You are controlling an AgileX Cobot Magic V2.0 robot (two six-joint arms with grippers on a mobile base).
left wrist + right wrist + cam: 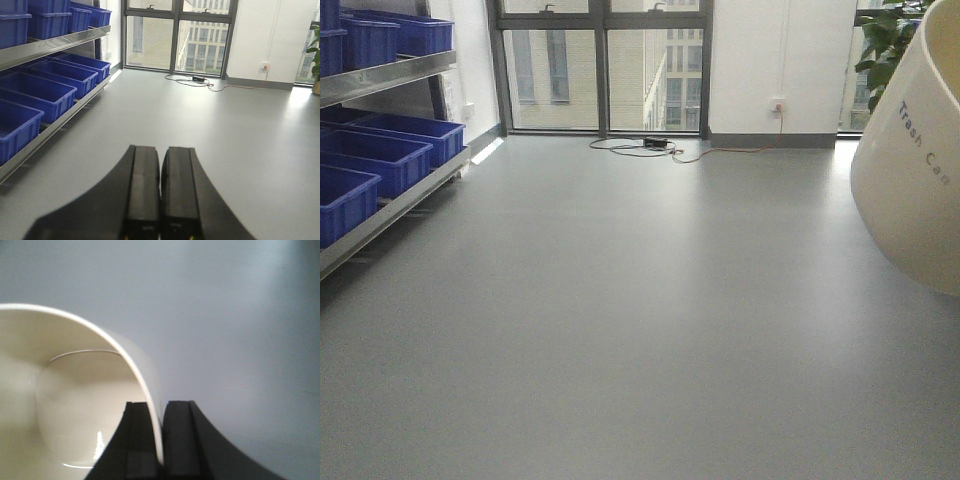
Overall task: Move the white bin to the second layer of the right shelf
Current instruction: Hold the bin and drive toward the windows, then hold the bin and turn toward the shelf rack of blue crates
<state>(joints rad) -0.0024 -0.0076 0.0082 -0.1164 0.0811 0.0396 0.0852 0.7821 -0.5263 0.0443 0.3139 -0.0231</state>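
The white bin (pixel 910 200) hangs at the right edge of the front view, close to the camera and tilted, so that its grey "Trash Can" lettering runs slantwise down the side. In the right wrist view the right gripper (pixel 157 407) has it by the rim: the jaws are nearly closed on the thin wall, one inside the tub and the other outside, and the bin's smooth cream interior (pixel 75 405) fills the left of the picture, with bare grey floor (pixel 235 315) past it. The left gripper (pixel 160 155) points out over the floor, its jaws pressed together with nothing between them. Along the left wall stands a steel shelf (pixel 390 75) with blue crates (pixel 380 155) on its levels, well apart from the bin. Across the room, black and orange cables (pixel 655 148) lie on the floor just below a tall window (pixel 605 65), and a green plant (pixel 890 40) shows behind the bin's upper edge.
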